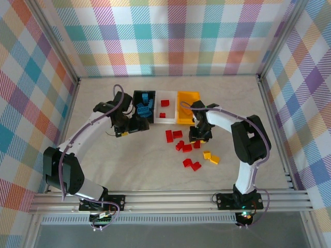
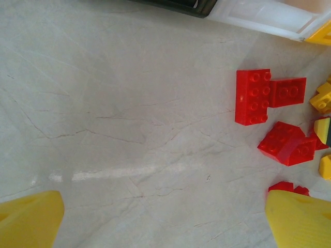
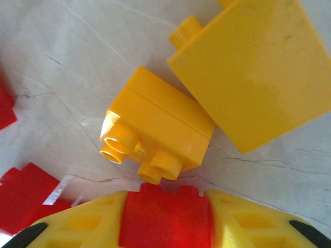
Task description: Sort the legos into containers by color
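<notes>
legos [image 1: 164,103]: two red in the white container [image 1: 171,109]

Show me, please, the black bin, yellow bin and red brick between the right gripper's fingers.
black bin [image 1: 136,101], top view, left wall.
yellow bin [image 1: 187,97], top view, bare floor.
red brick [image 3: 165,219], right wrist view, middle.

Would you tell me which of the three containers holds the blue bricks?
The black container, leftmost in the row, holds blue bricks; the white container holds red bricks.

Bright even light, soft shadows
</notes>
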{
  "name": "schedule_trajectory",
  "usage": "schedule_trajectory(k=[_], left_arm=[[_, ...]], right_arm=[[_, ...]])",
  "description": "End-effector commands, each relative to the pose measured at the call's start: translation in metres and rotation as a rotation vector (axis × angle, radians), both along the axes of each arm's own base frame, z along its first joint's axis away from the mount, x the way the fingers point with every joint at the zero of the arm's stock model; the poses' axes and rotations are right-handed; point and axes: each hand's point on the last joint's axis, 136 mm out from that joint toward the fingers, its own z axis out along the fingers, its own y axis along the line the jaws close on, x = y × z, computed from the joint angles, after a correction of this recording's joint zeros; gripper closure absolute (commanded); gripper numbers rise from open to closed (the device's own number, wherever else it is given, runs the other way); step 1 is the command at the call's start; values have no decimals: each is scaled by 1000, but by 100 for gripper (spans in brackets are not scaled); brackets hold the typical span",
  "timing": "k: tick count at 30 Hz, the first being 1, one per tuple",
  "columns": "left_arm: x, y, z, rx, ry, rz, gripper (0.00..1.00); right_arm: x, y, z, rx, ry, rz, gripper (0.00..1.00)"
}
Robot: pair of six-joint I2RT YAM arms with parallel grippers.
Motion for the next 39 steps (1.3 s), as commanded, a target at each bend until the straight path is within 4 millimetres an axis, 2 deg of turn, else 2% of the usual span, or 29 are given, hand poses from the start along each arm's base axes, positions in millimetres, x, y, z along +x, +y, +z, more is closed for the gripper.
schedule_trajectory(k=[1, 8, 11, 14, 19, 23, 29, 33, 39], left_arm=[[-3, -3, 3, -25, -12, 14, 0], [-2, -5, 1, -43, -19, 21, 0], [-4, -4, 1, -43, -20, 21, 0], [-7, -3, 1, -43, -20, 21, 0], [-8, -3, 9, -50, -31, 20, 0], [-11, -5, 11, -71, -36, 29, 0], [-20, -2, 9, -63, -26, 41, 0], [-27, 2, 8, -61, -26, 58, 0], [-35, 5, 4, -60, -17, 58, 0]], right_arm=[[6, 0, 27, 12, -48, 10, 62], [8, 0, 57, 29, -88, -3, 65], [16, 13, 86, 67, -136, 3, 64], [35, 36, 115, 138, -184, 23, 64], [79, 71, 135, 210, -218, 51, 64], [112, 99, 142, 239, -242, 97, 64], [145, 137, 135, 302, -255, 150, 64], [158, 152, 127, 347, -251, 148, 64], [160, 167, 112, 382, -233, 150, 63]])
